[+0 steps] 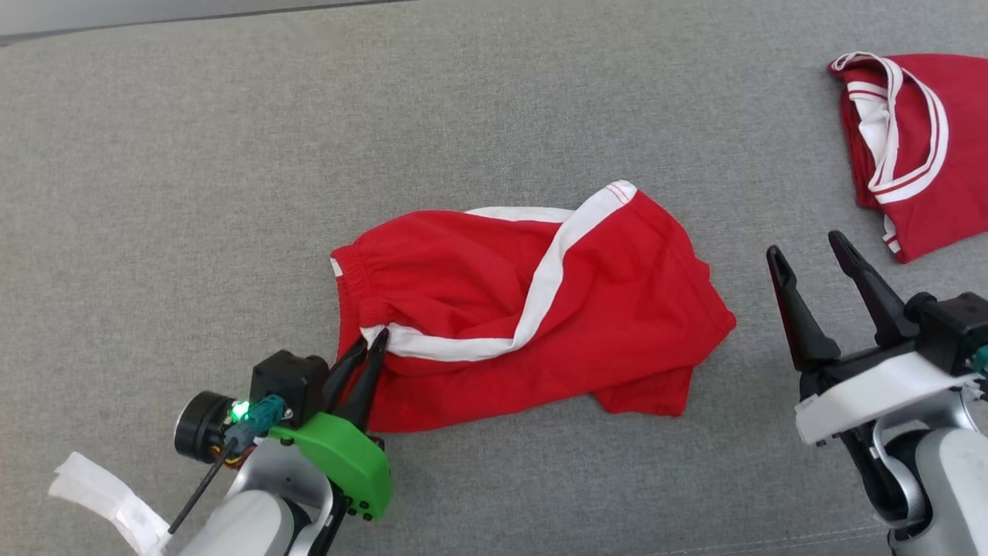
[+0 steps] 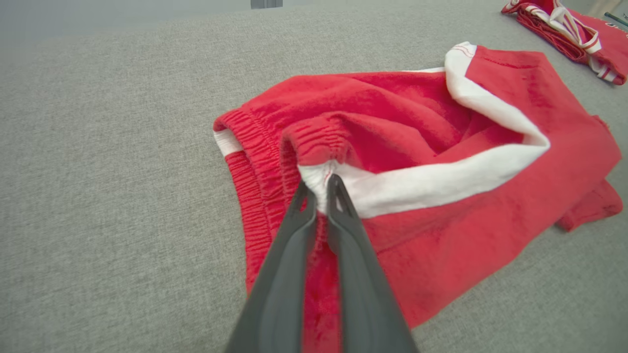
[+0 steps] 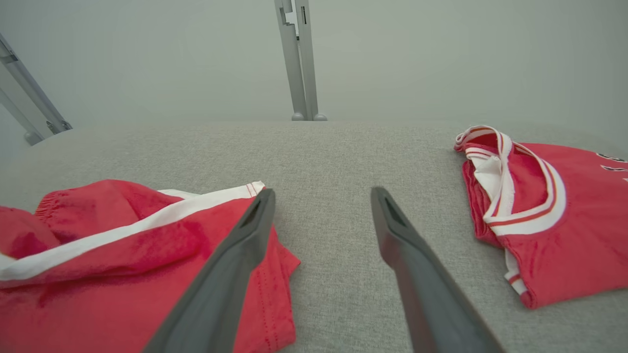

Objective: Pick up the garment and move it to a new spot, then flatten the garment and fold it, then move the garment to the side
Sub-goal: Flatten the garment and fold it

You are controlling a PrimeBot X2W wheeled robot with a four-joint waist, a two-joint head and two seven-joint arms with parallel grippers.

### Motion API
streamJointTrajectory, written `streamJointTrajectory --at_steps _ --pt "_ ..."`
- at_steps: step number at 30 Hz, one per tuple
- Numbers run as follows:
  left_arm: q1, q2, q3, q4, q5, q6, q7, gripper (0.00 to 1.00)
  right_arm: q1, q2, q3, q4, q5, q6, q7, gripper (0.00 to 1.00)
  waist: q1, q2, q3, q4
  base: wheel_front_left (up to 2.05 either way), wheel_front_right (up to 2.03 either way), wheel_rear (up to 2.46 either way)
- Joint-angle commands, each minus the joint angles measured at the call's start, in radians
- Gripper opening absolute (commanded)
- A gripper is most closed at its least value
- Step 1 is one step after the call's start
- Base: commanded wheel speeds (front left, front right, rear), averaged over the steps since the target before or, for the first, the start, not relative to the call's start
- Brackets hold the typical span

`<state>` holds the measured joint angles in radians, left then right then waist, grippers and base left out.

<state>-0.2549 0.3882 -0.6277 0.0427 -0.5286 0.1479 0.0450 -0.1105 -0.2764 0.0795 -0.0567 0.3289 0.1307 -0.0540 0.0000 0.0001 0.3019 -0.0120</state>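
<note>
Red shorts (image 1: 587,309) lie centrally on grey upholstery (image 1: 193,154), long axis left to right. Left gripper (image 1: 369,344) pinches the waistband's near-left end; right gripper (image 1: 806,245), fingers spread and empty, stands just right of the hem.

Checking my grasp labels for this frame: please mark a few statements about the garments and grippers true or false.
1. The left gripper is shut on the waistband of the red shorts. True.
2. The right gripper grips the red jersey. False: it is open over the gray cloth surface, apart from the jersey.
3. The shorts lie flat. False: they are rumpled, with folds.
4. The jersey lies apart from the shorts. True.
</note>
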Motion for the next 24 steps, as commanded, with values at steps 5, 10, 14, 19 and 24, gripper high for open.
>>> streamJointTrajectory --at_steps 5,10,14,19,24 --pt "-0.071 -0.019 -0.007 -0.004 0.025 -0.015 -0.018 0.00 -0.129 -0.064 0.062 0.070 0.033 0.000 0.022 1.00 0.0000 -0.0001 0.084 0.062 0.00 0.00 0.00" --pt "-0.122 -0.051 -0.025 0.010 0.038 -0.032 -0.038 0.00 -0.250 -0.109 0.148 0.162 0.072 0.000 0.039 1.00 0.0000 -0.0001 0.137 0.113 0.00 0.00 0.00" --pt "-0.151 -0.079 -0.043 0.030 0.046 -0.044 -0.054 0.00 -0.340 -0.137 0.227 0.248 0.105 0.000 0.056 1.00 0.0000 -0.0001 0.159 0.142 0.00 0.00 0.00" --pt "-0.173 -0.107 -0.057 0.062 0.046 -0.058 -0.077 0.00 -0.448 -0.169 0.336 0.366 0.163 0.000 0.095 1.00 0.0000 -0.0001 0.163 0.163 0.00 0.00 0.00" --pt "-0.180 -0.116 -0.058 0.084 0.044 -0.060 -0.102 0.00 -0.500 -0.198 0.426 0.453 0.235 0.000 0.167 0.00 0.0000 -0.0001 0.153 0.172 0.00 0.00 0.00"
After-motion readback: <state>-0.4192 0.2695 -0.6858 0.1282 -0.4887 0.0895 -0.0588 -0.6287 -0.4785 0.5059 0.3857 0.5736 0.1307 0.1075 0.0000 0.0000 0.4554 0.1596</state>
